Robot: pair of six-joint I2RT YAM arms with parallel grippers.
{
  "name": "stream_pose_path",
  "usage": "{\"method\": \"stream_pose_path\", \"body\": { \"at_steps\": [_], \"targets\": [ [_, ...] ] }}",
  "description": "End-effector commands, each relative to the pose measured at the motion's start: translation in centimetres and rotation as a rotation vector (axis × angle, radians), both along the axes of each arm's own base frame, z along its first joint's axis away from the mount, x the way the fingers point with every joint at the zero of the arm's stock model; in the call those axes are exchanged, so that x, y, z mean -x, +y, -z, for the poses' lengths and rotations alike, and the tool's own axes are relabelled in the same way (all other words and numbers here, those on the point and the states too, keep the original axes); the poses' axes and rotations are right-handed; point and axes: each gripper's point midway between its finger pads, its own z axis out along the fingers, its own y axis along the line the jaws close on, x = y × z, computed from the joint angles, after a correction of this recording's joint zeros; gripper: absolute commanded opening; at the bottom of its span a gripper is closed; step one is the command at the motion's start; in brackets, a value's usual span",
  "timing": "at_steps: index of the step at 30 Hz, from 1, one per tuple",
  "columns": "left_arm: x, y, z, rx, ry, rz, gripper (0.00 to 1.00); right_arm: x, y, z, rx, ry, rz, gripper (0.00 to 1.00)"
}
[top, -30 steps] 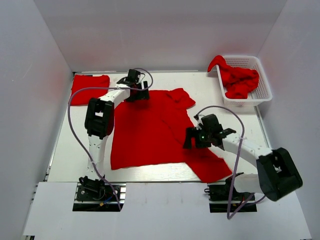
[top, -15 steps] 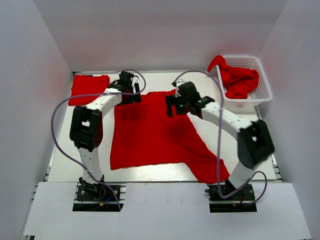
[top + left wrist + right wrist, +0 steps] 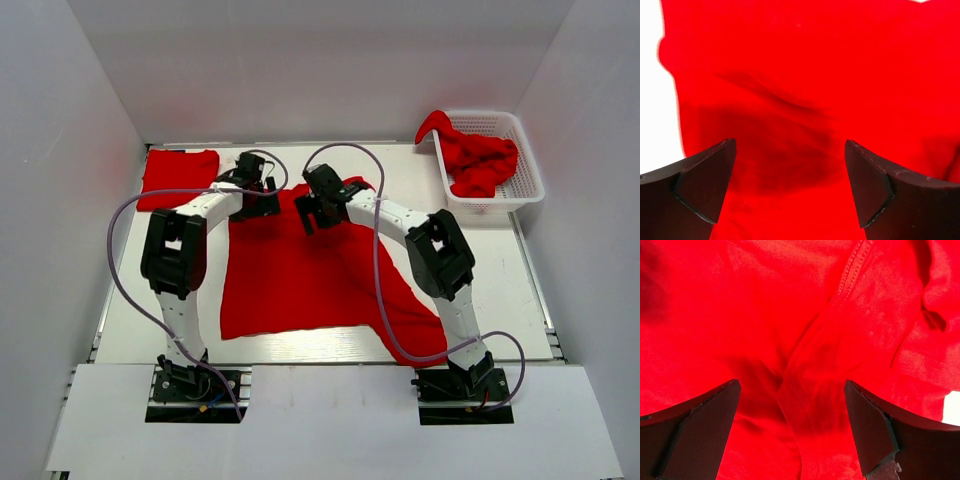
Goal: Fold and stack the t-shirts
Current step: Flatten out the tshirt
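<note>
Hovering side by side, left gripper (image 3: 262,205) and right gripper (image 3: 312,216), jaws spread wide, gripping nothing. Directly beneath both, spread t-shirt (image 3: 300,275), reaching back toward the bases. Left of left gripper, folded t-shirt (image 3: 178,178). Well right of right gripper, white basket (image 3: 529,167) holding crumpled t-shirts (image 3: 478,162).

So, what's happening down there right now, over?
Both open: left gripper, right gripper, over spread shirt. One folded shirt far left; crumpled shirts in basket. Nothing blocking.
</note>
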Motion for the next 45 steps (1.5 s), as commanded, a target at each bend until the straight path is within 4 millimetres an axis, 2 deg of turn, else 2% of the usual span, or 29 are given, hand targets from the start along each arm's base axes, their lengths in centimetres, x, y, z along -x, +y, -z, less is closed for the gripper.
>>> {"method": "stream_pose_path", "body": {
  "at_steps": [1,6,8,12,14,17,18,20,21,25,29,35,38,39,40,41,43,45],
  "targets": [
    [-0.8,-1.1,0.9,0.057,-0.007,0.021,0.99,-1.1,0.2,-0.6,0.017,-0.029,0.049,0.9],
    [-0.5,-0.3,3.4,0.052,0.06,-0.003,0.99,-1.4,-0.3,1.6,0.061,-0.002,0.083,0.9],
    [-0.5,0.2,3.9,0.05,0.07,-0.012,0.99,-1.7,-0.3,1.7,0.056,-0.007,0.097,0.9],
    [1.0,1.3,5.5,0.05,0.122,-0.039,0.99,-2.1,-0.6,2.0,0.058,-0.013,0.129,0.9],
    [1.1,1.3,5.5,0.057,0.116,-0.046,0.99,-2.1,-0.7,2.5,0.069,-0.011,0.146,0.9],
    [1.5,1.9,6.1,0.054,0.128,-0.058,0.99,-2.2,-1.1,2.4,0.066,-0.018,0.188,0.67],
    [1.3,2.3,5.7,0.057,0.118,-0.066,0.99,-2.1,-1.1,2.5,0.065,-0.017,0.191,0.52],
    [1.3,2.3,5.7,0.057,0.118,-0.066,0.99,-2.3,-1.0,1.8,0.046,-0.033,0.196,0.34],
    [1.3,2.3,5.7,0.057,0.118,-0.066,0.99,-2.2,-1.3,2.1,0.048,-0.033,0.2,0.21],
    [1.4,2.6,6.1,0.063,0.129,-0.072,0.99,-2.2,-1.3,1.2,0.028,-0.052,0.203,0.0],
    [1.4,3.0,6.6,0.062,0.139,-0.081,0.99,-2.1,-1.9,0.2,0.011,-0.091,0.21,0.0],
    [1.4,4.1,7.2,0.051,0.155,-0.106,0.99,-2.9,-4.2,-1.5,-0.017,-0.101,0.235,0.0],
    [1.6,4.5,7.9,0.047,0.178,-0.116,0.99,-2.8,-4.8,-2.2,-0.054,-0.087,0.189,0.0],
    [1.8,5.0,8.0,0.045,0.19,-0.127,0.99,-2.3,-5.0,-1.8,-0.042,-0.08,0.154,0.0],
    [1.5,5.0,8.1,0.046,0.187,-0.127,0.99,-2.8,-5.3,-3.0,-0.077,-0.092,0.145,0.0],
    [1.4,5.4,8.1,0.047,0.187,-0.137,0.99,-2.2,-6.0,-2.1,-0.057,-0.077,0.132,0.0],
    [1.8,5.5,8.6,0.042,0.207,-0.137,0.99,-2.5,-7.0,-3.1,-0.071,-0.087,0.136,0.0],
    [1.7,5.9,8.6,0.044,0.206,-0.148,0.99,-2.2,-8.2,-2.4,-0.057,-0.069,0.139,0.0]
  ]
}}
